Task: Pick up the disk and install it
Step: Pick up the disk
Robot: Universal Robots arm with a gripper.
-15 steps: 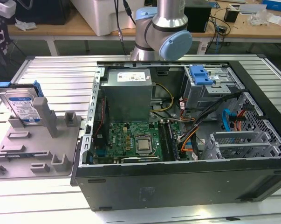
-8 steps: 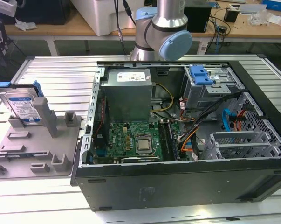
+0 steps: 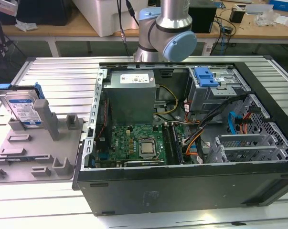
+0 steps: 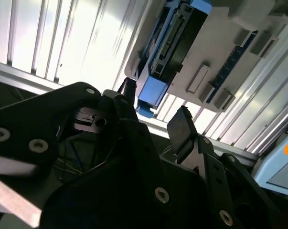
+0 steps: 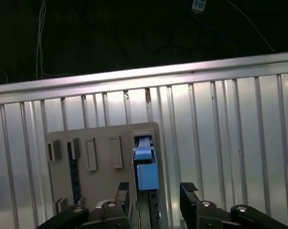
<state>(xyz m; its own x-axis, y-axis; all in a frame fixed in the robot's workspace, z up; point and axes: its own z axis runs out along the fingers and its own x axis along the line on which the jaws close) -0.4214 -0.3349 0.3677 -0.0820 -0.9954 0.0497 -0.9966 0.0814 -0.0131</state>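
Looking down both wrist views, your claw (image 5: 155,193) is half open and holding nothing, with the two black fingers (image 5: 189,190) spread and clear space between them. The disk (image 3: 22,107) sits well ahead of the claw, roughly lined up with the gap between the fingers and touching neither one. It stands on edge, leaning a bit, in a slot of the grey holder (image 3: 38,143). From the claw you're looking at its thin edge and a blue rail end, not the labelled face.

Handling-wise, I'd guess it's stiff and dense: metal body, no give, so it shouldn't flex in the grip. The silver faces look slick, and it's a drive, so a knock or a drop would be bad news. The blue plastic rails around the edges are probably the weakest bit; squeeze those and they could bow or pop off. I reckon the safest hold is across the two flat faces, near the free upper edge, clear of the connector end and of the holder's post beside it.

Count:
- one disk
- one grey holder
- one claw with two fingers
- one open computer case (image 3: 182,191)
- one blue bracket (image 3: 206,76) on the drive cage inside the case
- one grey power-supply box (image 3: 132,98)
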